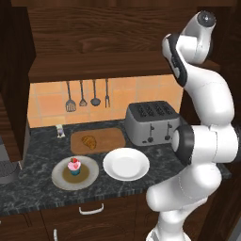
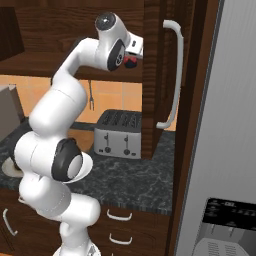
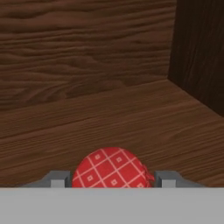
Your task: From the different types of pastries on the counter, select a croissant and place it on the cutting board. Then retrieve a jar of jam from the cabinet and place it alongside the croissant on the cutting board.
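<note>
Jam retrieval stage: croissant [image 1: 89, 141] already lies on the cutting board [image 1: 113, 139], at 12 o'clock from the cupcake [image 1: 74, 166] on its grey-tan plate [image 1: 61, 180], with the white plate [image 1: 126, 164] at 3 o'clock of that, all on the worktop [image 1: 28, 188]. Arm reaches up into the cabinet [image 3: 87, 65], because the jar of jam [image 3: 112, 168] stands on its shelf. In the hand view, gripper [image 3: 113, 178] has its jaws drawn in against both sides of the red checked lid, apparently holding the jar, which rests near the shelf's right wall; lifting it clear seems the next step.
</note>
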You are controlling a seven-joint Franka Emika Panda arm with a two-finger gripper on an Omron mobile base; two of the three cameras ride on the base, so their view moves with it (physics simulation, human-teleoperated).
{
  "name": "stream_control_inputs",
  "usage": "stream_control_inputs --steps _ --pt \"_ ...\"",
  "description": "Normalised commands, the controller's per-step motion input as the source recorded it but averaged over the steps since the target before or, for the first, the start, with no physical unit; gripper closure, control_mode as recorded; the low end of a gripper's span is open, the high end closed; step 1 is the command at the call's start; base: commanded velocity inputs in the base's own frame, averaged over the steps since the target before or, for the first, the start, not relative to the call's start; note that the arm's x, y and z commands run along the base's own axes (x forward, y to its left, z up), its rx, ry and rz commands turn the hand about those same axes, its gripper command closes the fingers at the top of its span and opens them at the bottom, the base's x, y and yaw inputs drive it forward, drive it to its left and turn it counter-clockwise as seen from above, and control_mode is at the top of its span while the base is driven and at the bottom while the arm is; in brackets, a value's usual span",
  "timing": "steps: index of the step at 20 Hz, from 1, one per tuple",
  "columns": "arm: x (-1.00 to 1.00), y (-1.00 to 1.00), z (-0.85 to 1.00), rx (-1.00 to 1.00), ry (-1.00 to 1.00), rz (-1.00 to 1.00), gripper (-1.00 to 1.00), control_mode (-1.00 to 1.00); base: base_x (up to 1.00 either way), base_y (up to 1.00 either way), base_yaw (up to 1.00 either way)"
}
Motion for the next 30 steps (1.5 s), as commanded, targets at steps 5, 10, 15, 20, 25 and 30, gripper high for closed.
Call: stream_control_inputs --steps 5,10,15,20,25,30 --pt "-0.41 0.00 0.28 0.00 -0.10 0.00 1.00 -1.00 0.00 0.00 0.00" --pt "-0.54 0.01 0.10 0.00 -0.08 0.00 1.00 -1.00 0.00 0.00 0.00" --pt "-0.68 0.12 0.00 0.00 -0.04 0.00 1.00 -1.00 0.00 0.00 0.00" --pt "-0.76 0.35 0.00 0.00 -0.04 0.00 1.00 -1.00 0.00 0.00 0.00" --pt "-0.74 0.33 0.00 0.00 0.00 0.00 1.00 -1.00 0.00 0.00 0.00" --pt "-0.72 0.23 -0.01 0.00 0.00 0.00 1.00 -1.00 0.00 0.00 0.00"
